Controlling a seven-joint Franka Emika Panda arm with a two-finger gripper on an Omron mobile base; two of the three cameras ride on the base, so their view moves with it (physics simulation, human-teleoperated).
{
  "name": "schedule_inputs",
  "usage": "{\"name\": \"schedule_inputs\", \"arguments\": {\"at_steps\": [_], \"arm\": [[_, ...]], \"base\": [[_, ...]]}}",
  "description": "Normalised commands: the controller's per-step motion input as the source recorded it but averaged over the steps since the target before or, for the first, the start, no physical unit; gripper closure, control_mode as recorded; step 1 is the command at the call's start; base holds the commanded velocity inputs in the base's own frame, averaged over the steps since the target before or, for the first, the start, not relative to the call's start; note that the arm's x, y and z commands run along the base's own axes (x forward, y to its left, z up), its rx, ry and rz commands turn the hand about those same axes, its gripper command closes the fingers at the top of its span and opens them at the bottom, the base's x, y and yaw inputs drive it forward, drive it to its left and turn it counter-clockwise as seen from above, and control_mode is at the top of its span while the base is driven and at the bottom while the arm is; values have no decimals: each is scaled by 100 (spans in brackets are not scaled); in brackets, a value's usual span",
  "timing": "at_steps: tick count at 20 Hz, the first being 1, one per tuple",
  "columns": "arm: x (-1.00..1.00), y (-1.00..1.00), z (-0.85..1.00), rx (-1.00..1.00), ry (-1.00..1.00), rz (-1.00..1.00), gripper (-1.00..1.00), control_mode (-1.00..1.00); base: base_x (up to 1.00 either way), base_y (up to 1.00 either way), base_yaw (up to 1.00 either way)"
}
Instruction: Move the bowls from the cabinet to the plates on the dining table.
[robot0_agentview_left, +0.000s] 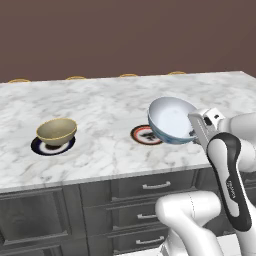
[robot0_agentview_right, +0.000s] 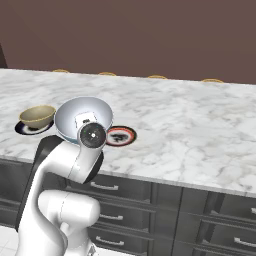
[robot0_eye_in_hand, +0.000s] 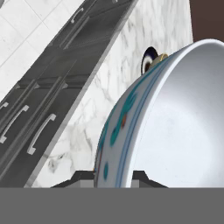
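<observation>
Gripper (robot0_agentview_left: 196, 134) pinched on rim of patterned bowl (robot0_agentview_left: 170, 120), tilted short of red-rimmed plate (robot0_agentview_left: 145, 135).

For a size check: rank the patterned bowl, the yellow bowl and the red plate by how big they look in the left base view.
1. Patterned bowl, held up by the gripper, so nearness to the camera may inflate it.
2. Yellow bowl.
3. Red plate, though the patterned bowl hides part of it, so this place is unsure.
</observation>
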Motion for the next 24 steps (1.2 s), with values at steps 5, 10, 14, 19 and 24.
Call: {"name": "schedule_inputs", "arguments": {"at_steps": [5,10,14,19,24], "arm": [[0,0,0,0,0,0,100,100],[0,0,0,0,0,0,100,100],[0,0,0,0,0,0,100,100],[0,0,0,0,0,0,100,100],[0,0,0,0,0,0,100,100]], "base": [[40,-14,-4],[32,-10,-4],[31,-9,-3],[33,-10,-3],[31,-7,-3]]}}
